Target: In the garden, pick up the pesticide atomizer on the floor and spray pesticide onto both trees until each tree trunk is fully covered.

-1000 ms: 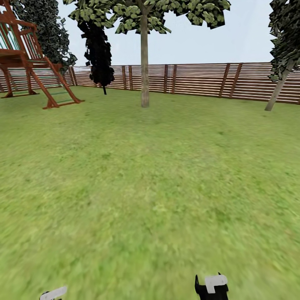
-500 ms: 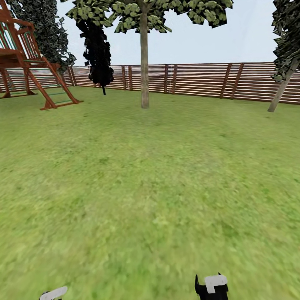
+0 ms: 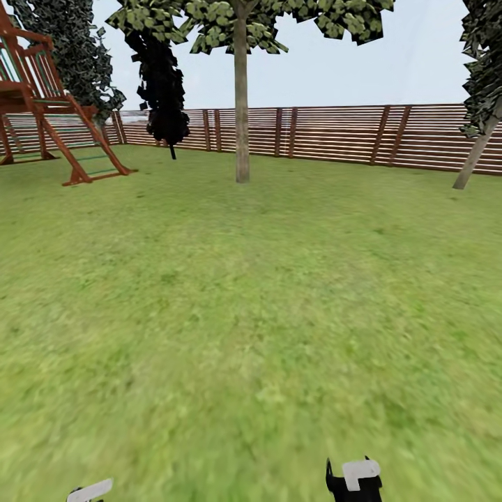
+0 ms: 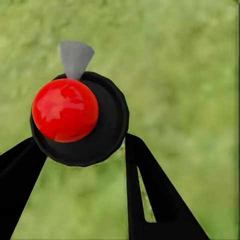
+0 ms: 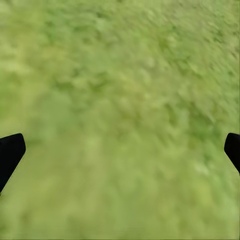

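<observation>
- My left end effector [image 4: 82,150] is clamped on the pesticide atomizer [image 4: 77,120]; in my left wrist view its red top sits left of centre, the dark body between my two black fingers [image 4: 155,195], a grey nozzle poking past the rim
- My right end effector [image 5: 120,150] is spread wide, its fingertips at the two side edges of the right wrist view, only grass between them
- In the head view the lawn [image 3: 251,314] fills the lower frame
- One tree trunk [image 3: 241,104] stands upper centre before the fence [image 3: 348,132]
- A second, leaning trunk [image 3: 474,157] is at the right edge
- A black conifer [image 3: 164,90] and a wooden play frame [image 3: 49,118] occupy the upper left
</observation>
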You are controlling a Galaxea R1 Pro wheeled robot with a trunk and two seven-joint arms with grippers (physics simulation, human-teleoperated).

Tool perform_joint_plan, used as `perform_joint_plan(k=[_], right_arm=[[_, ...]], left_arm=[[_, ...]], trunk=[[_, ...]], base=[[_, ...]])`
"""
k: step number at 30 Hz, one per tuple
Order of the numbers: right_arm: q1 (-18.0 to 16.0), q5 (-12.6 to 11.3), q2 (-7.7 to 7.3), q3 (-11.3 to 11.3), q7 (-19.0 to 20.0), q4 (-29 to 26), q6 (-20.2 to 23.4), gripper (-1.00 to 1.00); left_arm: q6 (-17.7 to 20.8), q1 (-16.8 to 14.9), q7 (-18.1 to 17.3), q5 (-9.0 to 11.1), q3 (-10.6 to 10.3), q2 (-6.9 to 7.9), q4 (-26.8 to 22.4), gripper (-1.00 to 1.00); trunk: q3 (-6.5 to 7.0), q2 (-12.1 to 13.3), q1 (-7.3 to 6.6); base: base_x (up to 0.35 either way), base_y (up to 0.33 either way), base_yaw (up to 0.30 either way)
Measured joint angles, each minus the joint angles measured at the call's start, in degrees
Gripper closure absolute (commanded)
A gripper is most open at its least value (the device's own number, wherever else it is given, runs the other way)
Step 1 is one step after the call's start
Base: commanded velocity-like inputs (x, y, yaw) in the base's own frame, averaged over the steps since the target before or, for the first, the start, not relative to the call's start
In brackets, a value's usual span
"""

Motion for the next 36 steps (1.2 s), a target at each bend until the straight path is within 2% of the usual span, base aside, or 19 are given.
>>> perform_joint_plan(k=[36], right_arm=[[0.0, 0.0, 0.00, 0.0, 0.0, 0.0, 0.0, -1.00]], left_arm=[[-0.1, 0.0, 0.0, 0.0, 0.0, 0.00, 0.0, 1.00]], trunk=[[0.00, 0.0, 0.00]], base=[[0.345, 0.000, 0.000]])
